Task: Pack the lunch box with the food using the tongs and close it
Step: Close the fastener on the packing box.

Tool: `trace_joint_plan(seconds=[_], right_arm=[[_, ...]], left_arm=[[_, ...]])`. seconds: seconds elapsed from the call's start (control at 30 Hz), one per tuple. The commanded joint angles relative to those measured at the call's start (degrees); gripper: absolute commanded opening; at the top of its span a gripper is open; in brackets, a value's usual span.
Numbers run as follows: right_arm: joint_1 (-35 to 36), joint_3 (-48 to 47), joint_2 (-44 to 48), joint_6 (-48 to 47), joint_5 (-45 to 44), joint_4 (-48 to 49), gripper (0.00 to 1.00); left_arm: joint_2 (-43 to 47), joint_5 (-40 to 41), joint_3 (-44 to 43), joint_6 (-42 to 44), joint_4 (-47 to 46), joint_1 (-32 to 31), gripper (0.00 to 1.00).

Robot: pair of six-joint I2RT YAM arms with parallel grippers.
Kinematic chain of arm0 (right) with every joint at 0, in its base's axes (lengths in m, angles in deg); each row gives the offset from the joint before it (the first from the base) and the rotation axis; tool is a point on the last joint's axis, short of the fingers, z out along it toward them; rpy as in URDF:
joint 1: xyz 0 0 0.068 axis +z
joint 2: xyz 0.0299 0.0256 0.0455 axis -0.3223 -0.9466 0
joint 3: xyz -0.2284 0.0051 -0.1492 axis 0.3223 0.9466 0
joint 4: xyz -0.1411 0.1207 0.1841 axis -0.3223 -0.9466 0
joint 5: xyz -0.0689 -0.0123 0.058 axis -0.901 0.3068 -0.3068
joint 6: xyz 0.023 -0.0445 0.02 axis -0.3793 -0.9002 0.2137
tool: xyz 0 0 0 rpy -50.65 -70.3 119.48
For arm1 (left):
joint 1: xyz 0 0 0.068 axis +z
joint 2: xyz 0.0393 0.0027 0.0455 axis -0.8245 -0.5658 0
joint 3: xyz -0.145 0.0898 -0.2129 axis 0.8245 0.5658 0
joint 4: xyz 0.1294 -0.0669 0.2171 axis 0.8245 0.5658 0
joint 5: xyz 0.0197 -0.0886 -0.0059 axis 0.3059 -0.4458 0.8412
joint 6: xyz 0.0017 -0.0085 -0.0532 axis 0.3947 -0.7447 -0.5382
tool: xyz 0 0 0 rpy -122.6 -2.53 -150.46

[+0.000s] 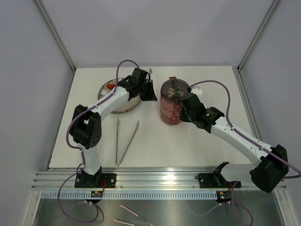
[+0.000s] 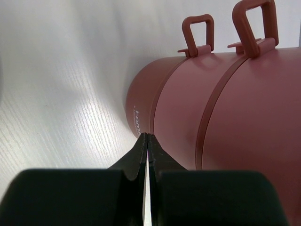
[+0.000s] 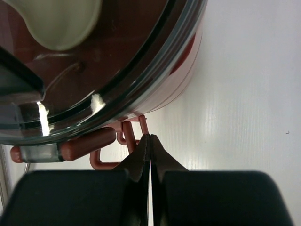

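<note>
Both of my grippers are pinched fully closed with nothing between the fingers. My left gripper [image 2: 147, 137] points at the side of the lunch box [image 1: 169, 113]. My right gripper [image 3: 150, 137] sits at the box's top edge, on the opposite side.

The overhead camera gives the layout. The lunch box stands upright as a stack of dark-red tiers near the middle of the white table [image 1: 188, 146], with one of my arms reaching in from each side. The tongs [image 1: 117, 157] lie flat on the table between the arm bases and the box, legs spread in a V, well apart from both grippers. The grey speckled plate [image 1: 123, 108] sits left of the box, partly under my left arm. An orange piece of food [image 1: 111, 86] shows at its far rim (the arm hides part of the plate).

My left wrist camera shows what the overhead cannot: the seams between the tiers and two loop handles [image 2: 198, 18] lined up along the wall. My fingertips are just beside that wall, though I cannot tell whether they touch it.

My right wrist camera looks down on the glossy top and its clear rim [image 3: 155, 56]. Small red clips hang at the edge, right by my fingertips.
</note>
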Motion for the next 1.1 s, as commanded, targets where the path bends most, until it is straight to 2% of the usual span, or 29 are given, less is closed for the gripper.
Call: trace_joint_plan(seconds=[0.0,0.7,0.9,1.07], right_arm=[[0.5,-2.0,0.4,-0.8,0.8,2.9,0.0],[1.8,-2.9,-1.1,-3.0,4.1,4.1,0.0],[1.9,-3.2,-1.8,-2.9,2.2,2.8,0.0],[1.9,-2.2,1.7,-1.6,-0.6,-0.3,0.0]], left_arm=[[0.6,-1.3,-0.3,-0.5,-2.4,0.2,0.0],[0.1,-1.2,-0.4,-0.5,-2.5,0.2,0.0],[0.4,-1.2,-0.2,-0.4,-2.4,0.1,0.0],[0.6,-0.9,0.2,-0.1,-2.2,0.2,0.0]])
